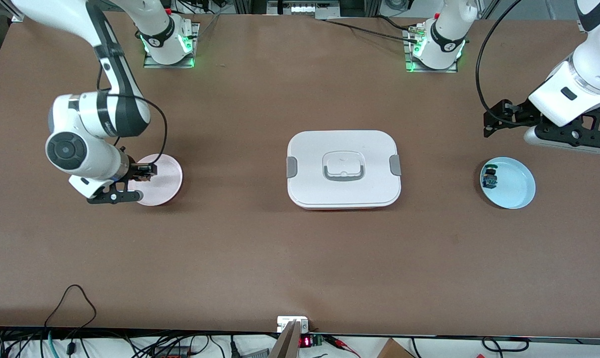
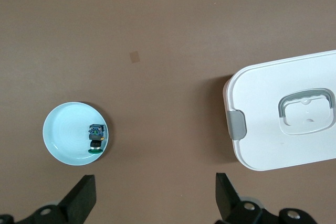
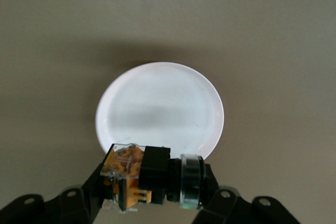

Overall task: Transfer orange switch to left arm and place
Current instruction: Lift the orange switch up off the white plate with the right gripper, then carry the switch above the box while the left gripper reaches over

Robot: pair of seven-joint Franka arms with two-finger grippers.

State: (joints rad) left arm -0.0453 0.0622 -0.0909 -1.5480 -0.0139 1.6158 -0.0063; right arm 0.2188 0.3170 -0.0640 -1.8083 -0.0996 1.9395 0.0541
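The right claw is clamped on the orange switch, holding it crosswise between its fingers just over the pink plate at the right arm's end of the tabletop. The grip looks sideways on a small blocky part with a rounded cap at one end, so I judge the main risk is the switch twisting or slipping out during the carry. A drop here would land on the plate or roll off it.

The left claw hangs wide open above the tabletop at the left arm's end, holding nothing, and that arm waits. Just nearer the front camera than it lies a light blue plate carrying the small switch with green-blue parts. At the handover, that look-alike could be taken for the wrong part, or the open fingers could knock it as they come down.

The box sits in the middle of the tabletop, squarely between the two plates and well apart from both. It stands on the straight line between the arms. A low, direct sweep would, I judge, strike its lid or a grey side clip, so the path needs height or a detour around it.
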